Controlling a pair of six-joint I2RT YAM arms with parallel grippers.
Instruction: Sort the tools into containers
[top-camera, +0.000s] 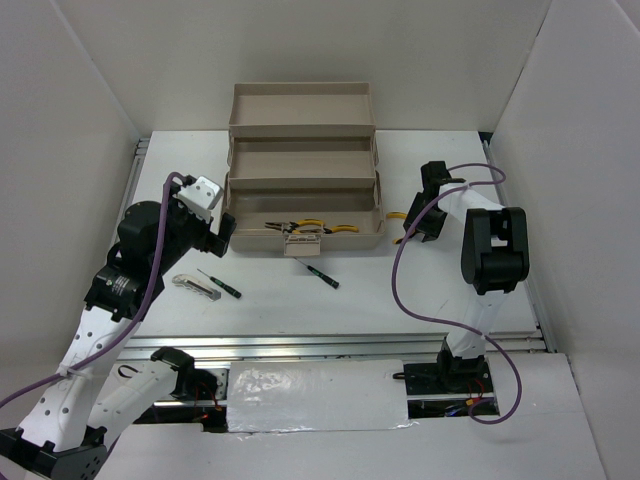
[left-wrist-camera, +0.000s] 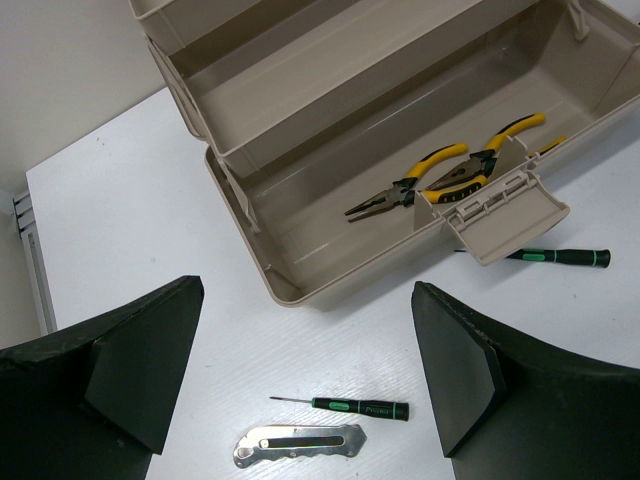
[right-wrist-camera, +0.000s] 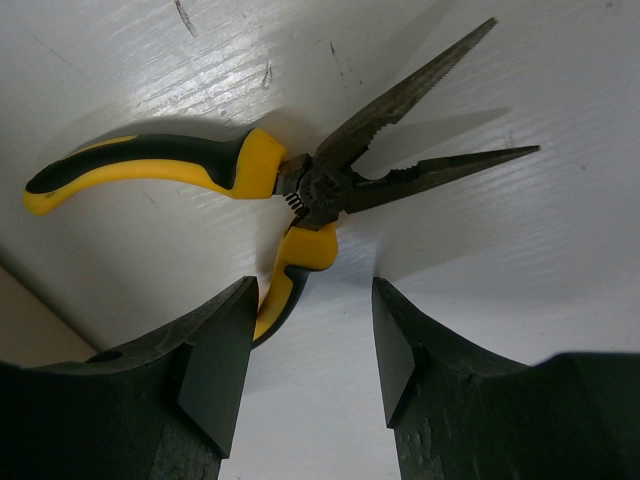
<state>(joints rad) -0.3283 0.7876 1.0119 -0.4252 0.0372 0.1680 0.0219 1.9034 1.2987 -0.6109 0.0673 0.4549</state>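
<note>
A left wall (top-camera: 60, 130), a back wall (top-camera: 300, 40) and a right wall (top-camera: 585, 150), all plain white, are boxing in the white worktop (top-camera: 300, 315). A metal rail (top-camera: 330, 343) is running along its near edge, a glossy white sheet (top-camera: 315, 397) lying just beyond. Soft light is falling evenly

Toolbox (top-camera: 303, 170) sits upper centre on the table (top-camera: 400, 290), its tiers stepped back toward the top of frame. Two pliers (top-camera: 305, 228) lie in the lowest, nearest tier. One screwdriver (top-camera: 317, 272) lies on the table just below the toolbox front. Second screwdriver (top-camera: 218, 283) lies lower left, with the flat metal tool (top-camera: 196, 286) just left of it. Third pliers (right-wrist-camera: 300, 180) lie on the table right of the toolbox, one handle between the right gripper (right-wrist-camera: 312, 345) jaws.
</note>
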